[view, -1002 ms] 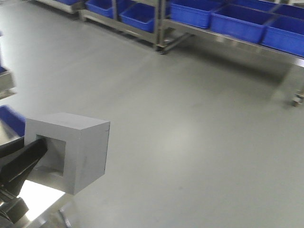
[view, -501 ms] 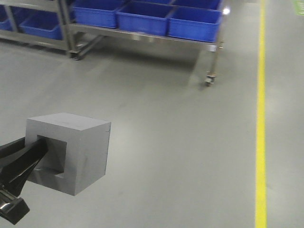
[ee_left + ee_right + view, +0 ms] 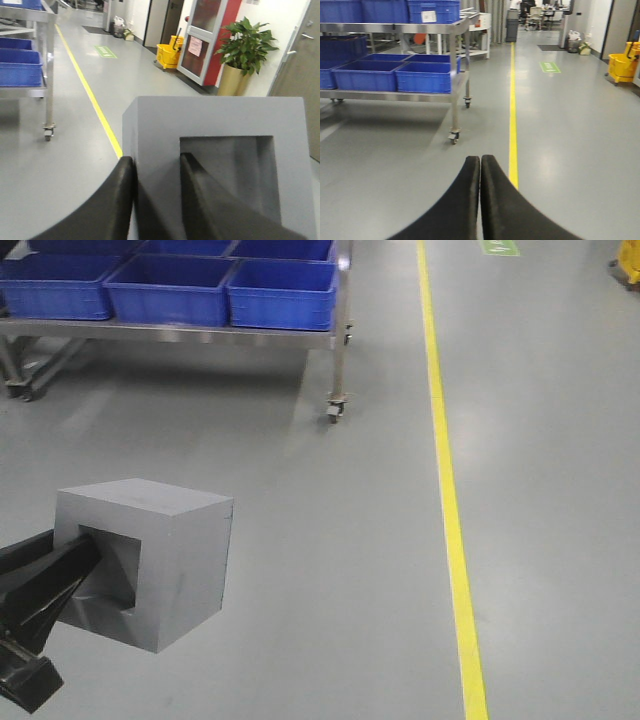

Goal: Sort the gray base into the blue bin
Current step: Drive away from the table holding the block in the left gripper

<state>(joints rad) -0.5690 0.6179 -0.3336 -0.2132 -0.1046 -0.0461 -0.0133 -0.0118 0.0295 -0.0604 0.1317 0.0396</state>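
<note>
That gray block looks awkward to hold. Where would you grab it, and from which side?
By the wall beside its square recess, coming at the open face: one finger goes into the recess, the other stays outside the block, pinching the wall. The wall is thin and flat-sided, while the whole block looks too wide to span. The left gripper holds it just so.

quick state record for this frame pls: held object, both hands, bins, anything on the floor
held object: gray base, carried above the floor, recess facing the left hand
left hand: shut on the base, pinching the wall beside the recess
right hand: shut, empty
blue bins: in a row on a wheeled steel cart, upper left of the front view
base in bin: no
floor: yellow line running right of the cart
</note>
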